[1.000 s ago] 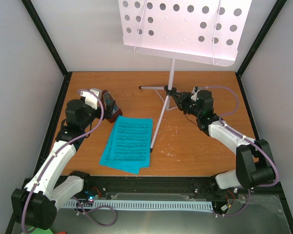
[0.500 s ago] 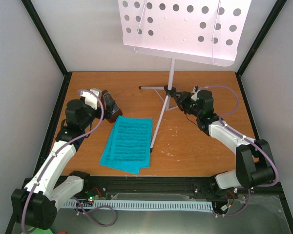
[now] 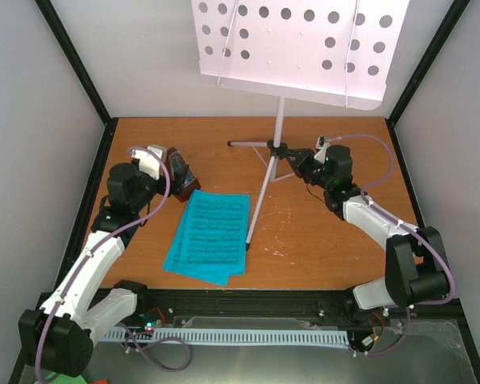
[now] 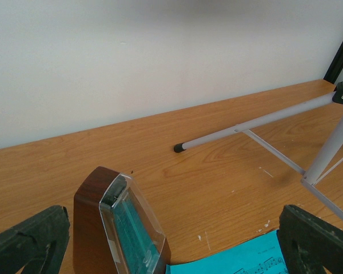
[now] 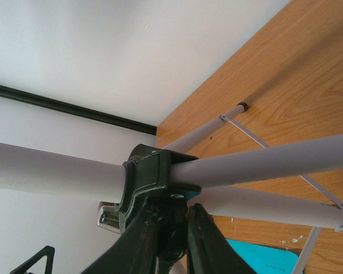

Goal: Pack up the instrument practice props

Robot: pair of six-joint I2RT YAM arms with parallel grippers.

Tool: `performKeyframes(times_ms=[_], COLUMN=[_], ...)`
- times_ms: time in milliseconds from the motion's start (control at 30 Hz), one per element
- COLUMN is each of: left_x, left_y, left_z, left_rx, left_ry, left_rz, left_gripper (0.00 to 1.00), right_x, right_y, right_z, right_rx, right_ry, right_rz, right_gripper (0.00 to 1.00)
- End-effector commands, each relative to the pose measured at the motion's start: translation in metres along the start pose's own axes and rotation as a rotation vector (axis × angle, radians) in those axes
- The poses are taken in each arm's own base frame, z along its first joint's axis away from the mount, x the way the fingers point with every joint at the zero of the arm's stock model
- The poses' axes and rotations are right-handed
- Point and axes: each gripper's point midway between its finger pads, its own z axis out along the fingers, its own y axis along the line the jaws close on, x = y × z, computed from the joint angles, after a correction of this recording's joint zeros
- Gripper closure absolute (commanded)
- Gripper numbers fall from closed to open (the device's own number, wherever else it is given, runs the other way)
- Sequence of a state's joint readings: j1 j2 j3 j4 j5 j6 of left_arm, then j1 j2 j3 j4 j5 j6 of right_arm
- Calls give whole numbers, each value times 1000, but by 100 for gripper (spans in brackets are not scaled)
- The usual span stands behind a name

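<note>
Evidently grips the tripod music stand (image 3: 280, 120) low down, with the right gripper (image 5: 178, 234) pinched narrow on the black leg collar (image 5: 151, 177); probably the spot for steadying or folding the legs. Straddles the pyramid metronome (image 4: 123, 228), upright at the table's back left, with the left gripper (image 4: 171, 242) spread wide, fingers either side and touching nothing; likely lined up for a grasp. Leaves the cyan sheet-music pages (image 3: 212, 232) flat between both arms, just beside one stand leg. Underneath, smooth orange-brown wood-grain tabletop (image 3: 336, 256), lightly flecked white. Around, plain white wall panels (image 3: 32, 120) in black frame posts (image 3: 76, 64).
</note>
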State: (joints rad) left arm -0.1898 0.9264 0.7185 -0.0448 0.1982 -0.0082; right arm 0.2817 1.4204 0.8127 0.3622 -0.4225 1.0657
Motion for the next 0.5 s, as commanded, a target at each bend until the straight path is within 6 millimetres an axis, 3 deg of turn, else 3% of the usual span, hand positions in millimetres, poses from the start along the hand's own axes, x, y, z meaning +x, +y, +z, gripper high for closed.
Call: performKeyframes(times_ms=[0,167,467], left_x=[-12,-12,-10], left_y=[1,1,1], left_z=[-4,-4,-3], left_rx=[-3,-2,3], left_ry=[-39,-38,-32], left_rz=[23,23,20], left_gripper=[1,1,0], right_x=[-1,4,-1], right_y=[12,6,2], right_z=[1,-3,-15], right_rx=[-51,-24,69], right_ry=[13,25,39], right_rz=[-97,-263,-841], right_gripper=[89,97,97])
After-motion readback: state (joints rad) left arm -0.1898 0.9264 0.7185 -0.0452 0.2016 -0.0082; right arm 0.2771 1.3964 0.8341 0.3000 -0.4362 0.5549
